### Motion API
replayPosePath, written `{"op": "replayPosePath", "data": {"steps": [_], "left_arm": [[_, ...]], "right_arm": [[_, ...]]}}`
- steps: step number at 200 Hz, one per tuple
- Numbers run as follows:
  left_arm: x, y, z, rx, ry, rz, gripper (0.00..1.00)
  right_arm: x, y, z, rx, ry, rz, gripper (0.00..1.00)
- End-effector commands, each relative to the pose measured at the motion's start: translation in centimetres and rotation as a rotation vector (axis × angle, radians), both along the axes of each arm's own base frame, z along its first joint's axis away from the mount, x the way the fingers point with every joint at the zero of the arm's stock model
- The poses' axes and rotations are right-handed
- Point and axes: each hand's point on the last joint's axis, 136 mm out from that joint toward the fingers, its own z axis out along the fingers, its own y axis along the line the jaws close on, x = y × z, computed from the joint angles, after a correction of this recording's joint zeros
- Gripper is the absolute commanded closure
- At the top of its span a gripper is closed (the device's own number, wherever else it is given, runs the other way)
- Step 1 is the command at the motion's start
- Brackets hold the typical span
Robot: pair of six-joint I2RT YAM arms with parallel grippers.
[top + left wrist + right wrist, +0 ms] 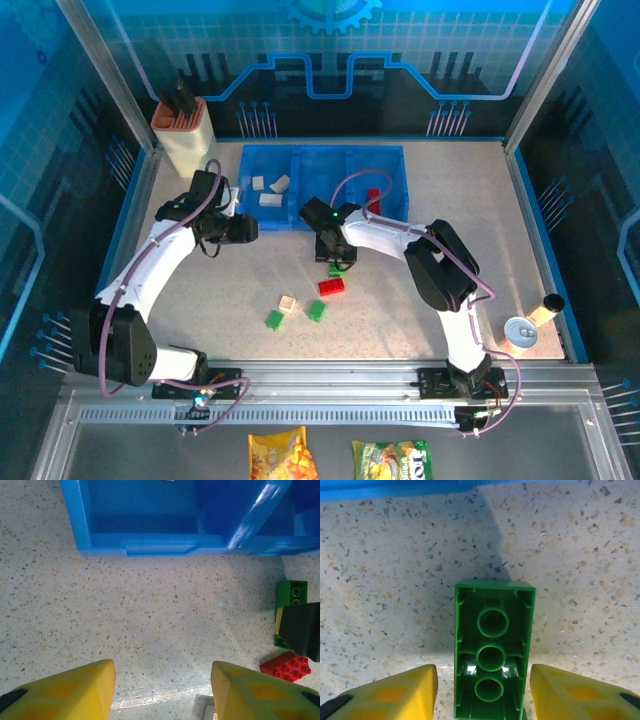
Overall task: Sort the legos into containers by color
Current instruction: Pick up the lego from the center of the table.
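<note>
My right gripper (483, 676) is open astride a green lego (492, 655) that lies hollow side up on the table, with a small gap on each side. From above, this gripper (337, 258) hangs just in front of the blue containers (395, 215). My left gripper (162, 674) is open over bare table, nothing between its fingers, near the tray's left front (243, 230). Cream legos (270, 199) lie in the left bin and a red lego (373, 197) in the right bin. Loose on the table are a red lego (331, 286), a cream one (287, 304) and two more green ones (316, 310).
A beige holder with an orange rim (184, 135) stands at the back left beside the tray. A small can (520, 332) and a dark cylinder (551, 302) sit near the right edge. In the left wrist view the tray's front wall (150, 545) lies ahead, a green lego (292, 591) and a red one (286, 666) to the right.
</note>
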Motion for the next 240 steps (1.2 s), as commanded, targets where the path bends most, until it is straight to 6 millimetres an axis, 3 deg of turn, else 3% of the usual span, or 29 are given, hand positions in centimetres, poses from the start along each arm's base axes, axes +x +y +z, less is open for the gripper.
{"op": "replayPosePath", "data": {"steps": [1, 64, 109, 240], "left_arm": [[0.0, 0.3, 0.5, 0.005, -0.026, -0.009, 0.46], [-0.2, 0.4, 0.4, 0.012, -0.024, -0.006, 0.45], [-0.2, 0.4, 0.4, 0.010, -0.022, -0.008, 0.45], [-0.1, 0.5, 0.6, 0.013, -0.029, -0.007, 0.45]], "right_arm": [[0.2, 0.6, -0.5, -0.019, -0.011, 0.006, 0.49], [-0.2, 0.5, -1.2, -0.025, 0.001, 0.016, 0.58], [-0.2, 0.7, -0.5, -0.022, -0.012, 0.031, 0.64], [-0.5, 1.5, 4.8, -0.017, -0.080, 0.080, 0.65]]}}
